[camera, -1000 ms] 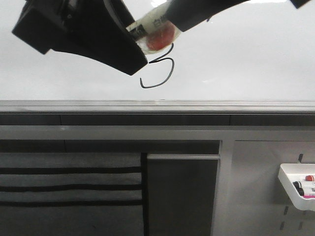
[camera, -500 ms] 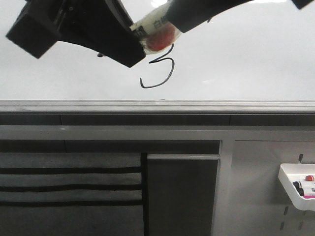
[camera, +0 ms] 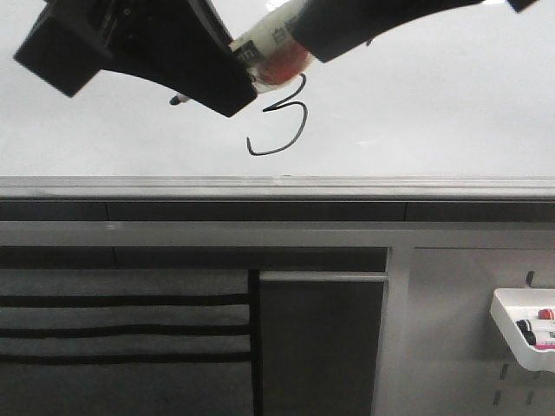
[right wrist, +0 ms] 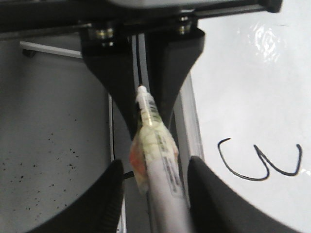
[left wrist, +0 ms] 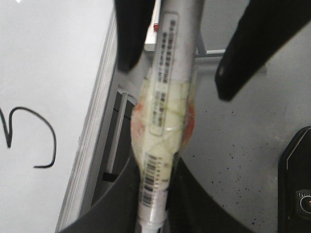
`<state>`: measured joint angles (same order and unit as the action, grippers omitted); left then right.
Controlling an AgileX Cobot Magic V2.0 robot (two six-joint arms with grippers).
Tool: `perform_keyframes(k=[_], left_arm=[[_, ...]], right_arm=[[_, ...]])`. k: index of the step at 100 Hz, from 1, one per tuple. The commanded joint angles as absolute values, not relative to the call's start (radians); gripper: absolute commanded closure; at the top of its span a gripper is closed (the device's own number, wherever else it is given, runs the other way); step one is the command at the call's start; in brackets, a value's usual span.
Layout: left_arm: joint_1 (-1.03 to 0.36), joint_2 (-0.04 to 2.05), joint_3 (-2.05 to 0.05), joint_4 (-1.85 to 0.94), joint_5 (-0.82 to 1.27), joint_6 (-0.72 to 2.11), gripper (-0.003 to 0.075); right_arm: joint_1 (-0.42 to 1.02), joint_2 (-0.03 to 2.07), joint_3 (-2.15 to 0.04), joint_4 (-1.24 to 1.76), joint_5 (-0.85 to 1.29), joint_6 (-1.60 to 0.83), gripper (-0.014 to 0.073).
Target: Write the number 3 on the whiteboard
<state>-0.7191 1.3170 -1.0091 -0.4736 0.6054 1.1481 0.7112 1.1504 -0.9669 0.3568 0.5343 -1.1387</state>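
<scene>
The number 3 point(camera: 282, 121) is drawn in thin black line on the whiteboard point(camera: 434, 113), just above its grey rail point(camera: 277, 184). A white marker point(camera: 269, 50) wrapped in yellowish tape with a red patch hangs above the digit's top, apart from the board. My left gripper point(camera: 244, 80) is shut on one end of the marker point(left wrist: 160, 121). My right gripper point(camera: 305, 36) is open, its fingers straddling the marker's other end point(right wrist: 163, 189) with gaps on both sides. The 3 also shows in the left wrist view point(left wrist: 29, 136) and the right wrist view point(right wrist: 260, 162).
Below the rail are grey panels with black slots point(camera: 121, 329) and a dark cabinet door point(camera: 321, 347). A white tray point(camera: 505, 322) holding markers hangs at the lower right. A speckled grey surface point(left wrist: 252, 160) lies beside the board.
The marker and my left gripper have shifted slightly up and left, away from the top of the 3. The digit itself is unchanged.
</scene>
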Motion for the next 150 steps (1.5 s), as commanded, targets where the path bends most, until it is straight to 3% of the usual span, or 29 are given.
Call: perform_keyframes(k=[1,28,47,74,130,139,150], left_arm=[[-0.663,1.291,-1.047,-0.505,0.506,1.051,0.0738],[-0.372,1.293,-1.017,-0.505,0.375,0.691,0.0738],[-0.223,1.293,-0.938,-0.634,0.185,0.611,0.0738],[-0.232,1.341,-0.921,-0.668,0.052,0.611,0.0738],[-0.232,1.42,-0.921,-0.691,0.098,0.611,0.0736],[-0.232,1.42,-0.921,-0.691,0.098,0.611,0.0685],[-0.232,1.42,-0.921,-0.691,0.098,0.611,0.0536]], right_arm=[[0.665,1.09,-0.992,0.378,0.458,-1.093,0.0325],[0.452,0.993,-0.992,0.379,0.431,-0.928,0.0325],[0.42,0.994,-0.992,0.379,0.476,-0.911,0.0325],[0.42,0.998,-0.992,0.381,0.468,-0.911,0.0325],[0.42,0.998,-0.992,0.398,0.476,-0.911,0.0325],[0.42,0.998,-0.992,0.398,0.477,-0.911,0.0325],[0.42,0.998,-0.992,0.398,0.484,-0.911,0.0325]])
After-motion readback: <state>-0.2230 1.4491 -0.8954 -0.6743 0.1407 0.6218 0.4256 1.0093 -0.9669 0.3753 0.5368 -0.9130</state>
